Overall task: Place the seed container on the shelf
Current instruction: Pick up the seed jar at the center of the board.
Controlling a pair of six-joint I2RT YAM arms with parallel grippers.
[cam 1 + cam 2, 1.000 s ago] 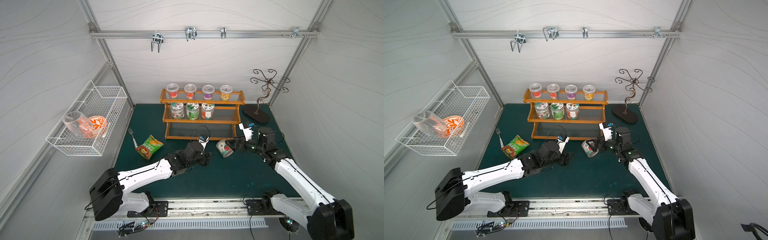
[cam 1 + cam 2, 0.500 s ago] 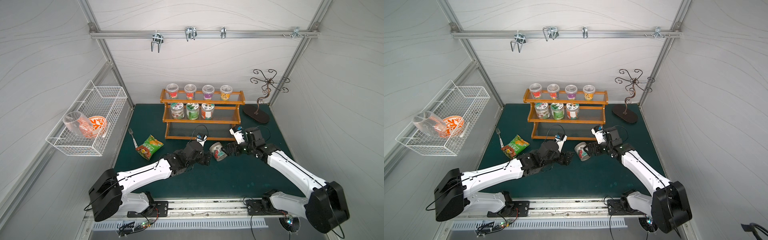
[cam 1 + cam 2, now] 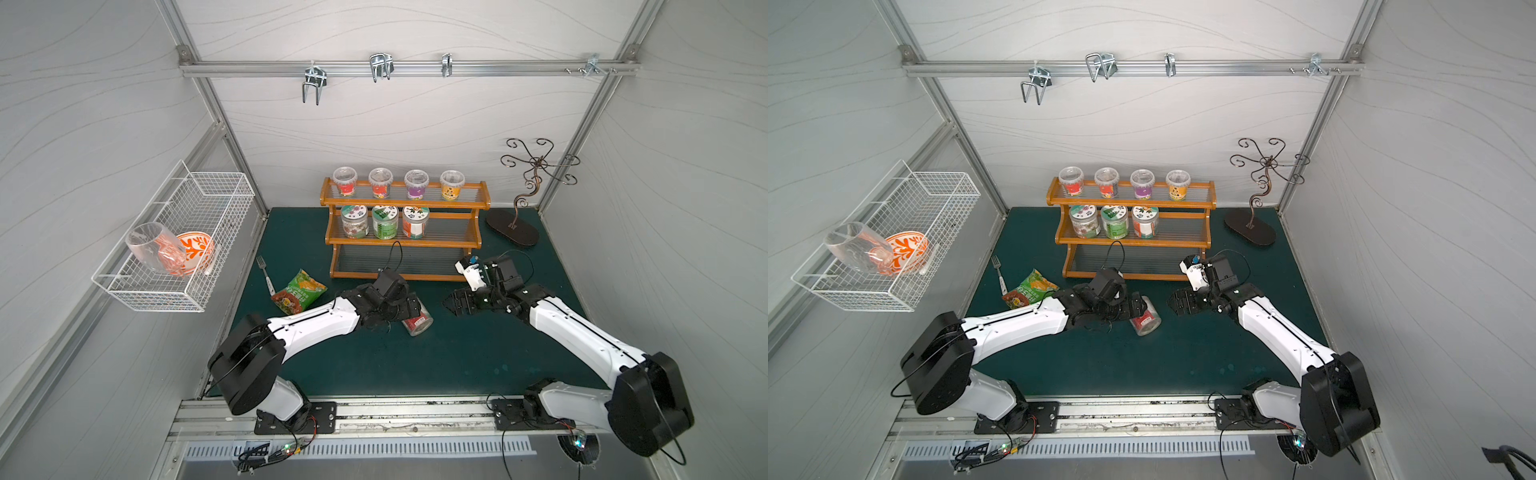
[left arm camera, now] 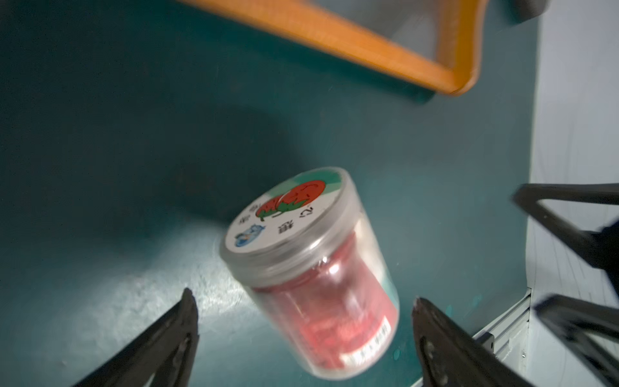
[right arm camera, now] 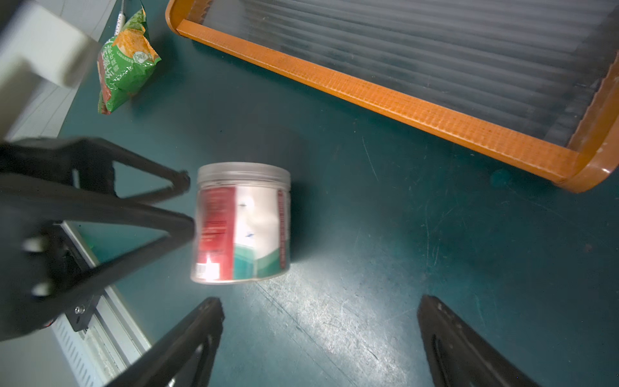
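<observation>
Leftward across the worktop (image 3: 457, 357) is where the seed container (image 3: 417, 322) has been travelling over the last second. Our right gripper (image 3: 454, 302) was carrying it from near the right end of the shelf (image 3: 440, 242). Now it is lying on its side on the green mat, in front of the shelf's lowest tier and not yet on any tier.

We are keeping the right gripper's fingers spread and empty, drawn back just beside the container, since its share of the hand-over looks finished. Our left gripper (image 4: 303, 303) is reaching in with its fingers (image 4: 182, 321) spread wide, one on either side of the container's body, and neither is touching it. Nothing is pinching it yet.

We are judging that this straddle is being set up for a grasp across the body. Blur on the container suggests it may be rolling, so we are expecting to let it settle before closing.
</observation>
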